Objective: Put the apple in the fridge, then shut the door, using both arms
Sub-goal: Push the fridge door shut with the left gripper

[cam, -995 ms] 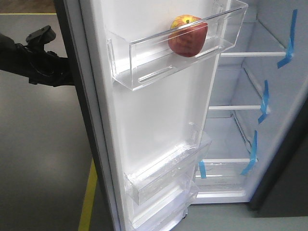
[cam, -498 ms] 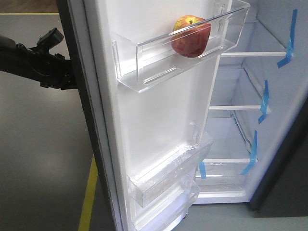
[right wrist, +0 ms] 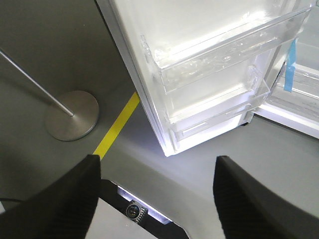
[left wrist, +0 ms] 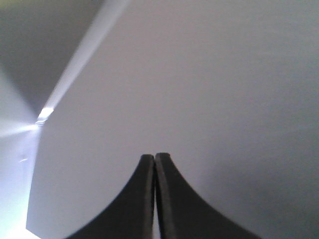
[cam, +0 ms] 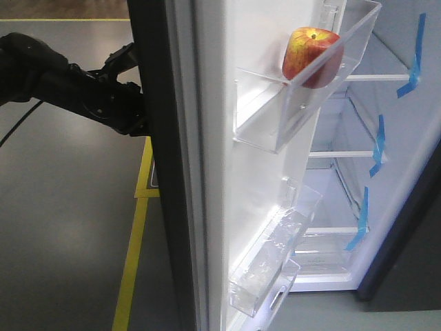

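Apple (cam: 311,56) in the door's (cam: 224,207) top bin (cam: 272,127), front view only

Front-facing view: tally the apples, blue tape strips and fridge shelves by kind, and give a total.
Apples: 1
Blue tape strips: 3
Shelves: 3
Total: 7

No text, label, brand, number or sign can be read in any view. The door (cam: 213,172), its bins (cam: 270,270) and the blue tape (cam: 416,55) at 3 o'clock are unmarked. The yellow floor line (cam: 134,241) at 7 o'clock is plain.
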